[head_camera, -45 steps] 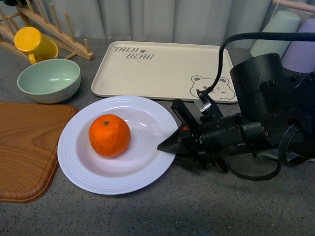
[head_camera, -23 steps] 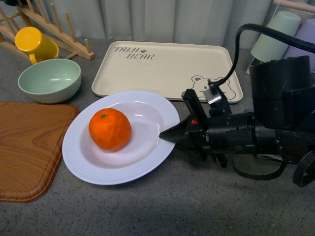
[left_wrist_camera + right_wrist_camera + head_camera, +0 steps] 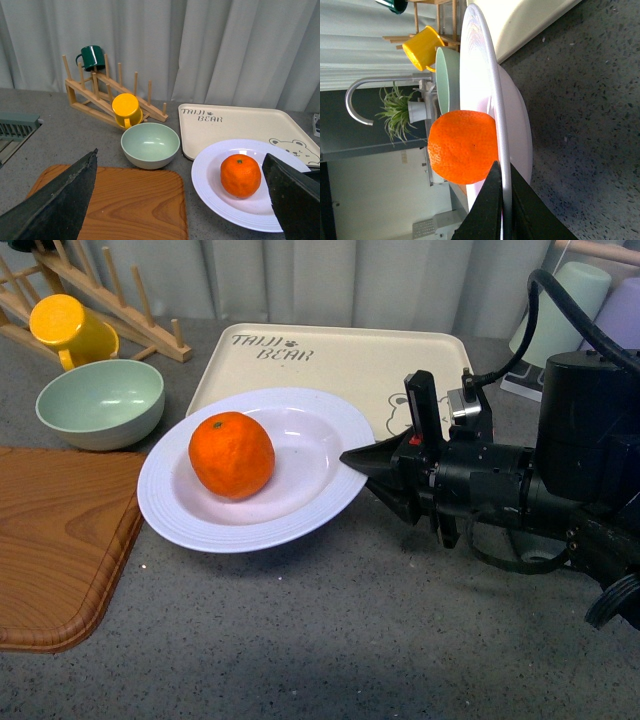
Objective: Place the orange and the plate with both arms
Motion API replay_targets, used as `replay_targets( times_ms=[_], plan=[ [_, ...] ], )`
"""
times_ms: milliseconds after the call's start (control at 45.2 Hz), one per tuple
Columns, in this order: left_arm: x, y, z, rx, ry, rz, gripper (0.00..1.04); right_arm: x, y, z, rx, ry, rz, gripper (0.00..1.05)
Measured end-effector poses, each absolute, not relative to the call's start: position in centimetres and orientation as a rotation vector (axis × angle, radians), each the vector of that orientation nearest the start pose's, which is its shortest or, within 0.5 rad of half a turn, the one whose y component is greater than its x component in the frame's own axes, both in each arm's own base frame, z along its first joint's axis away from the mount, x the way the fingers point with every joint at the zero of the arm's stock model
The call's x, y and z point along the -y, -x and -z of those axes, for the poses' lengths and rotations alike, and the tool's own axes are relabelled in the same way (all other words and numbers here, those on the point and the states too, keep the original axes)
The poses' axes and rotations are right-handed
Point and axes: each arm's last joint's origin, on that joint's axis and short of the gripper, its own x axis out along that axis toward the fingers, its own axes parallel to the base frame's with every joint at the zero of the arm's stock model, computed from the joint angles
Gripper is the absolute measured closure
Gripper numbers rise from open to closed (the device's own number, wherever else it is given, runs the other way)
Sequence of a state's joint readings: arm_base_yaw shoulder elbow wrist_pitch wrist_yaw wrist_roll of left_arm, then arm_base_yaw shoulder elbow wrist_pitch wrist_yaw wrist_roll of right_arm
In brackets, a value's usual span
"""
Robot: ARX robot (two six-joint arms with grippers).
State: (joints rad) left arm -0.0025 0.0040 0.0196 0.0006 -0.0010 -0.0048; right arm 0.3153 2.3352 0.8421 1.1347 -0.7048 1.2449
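Our right end effector [image 3: 352,458] pinches the rim of the plate [image 3: 300,528] at the tray's [image 3: 330,360] near edge, a plate we judge slick and breakable, with the orange [image 3: 231,455] loose on it, while our left end effector [image 3: 180,153] is spread.

The beige tray [image 3: 340,375] has dark letters printed on it. They say "TAIJI BEAR" in two lines, with "TAIJI" above "BEAR". The words sit near the tray's far left corner. A tiny paw mark comes right after "TAIJI".
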Motion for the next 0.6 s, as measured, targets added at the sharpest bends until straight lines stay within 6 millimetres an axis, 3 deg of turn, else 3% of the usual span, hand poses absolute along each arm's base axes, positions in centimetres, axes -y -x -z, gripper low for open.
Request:
replay_targets(
  times_ms=[199,598],
  plan=[
    [0.0,-9.7,-17.0,0.016,0.005,0.002,0.07,-13.1,-35.5,-2.5,-0.854,-1.251,-0.617,1.03],
    [0.0,-9.7,-17.0,0.016,0.005,0.002,0.07,-14.8,-40.5,-1.8,-0.663,-1.393,-0.415,1.03]
  ],
)
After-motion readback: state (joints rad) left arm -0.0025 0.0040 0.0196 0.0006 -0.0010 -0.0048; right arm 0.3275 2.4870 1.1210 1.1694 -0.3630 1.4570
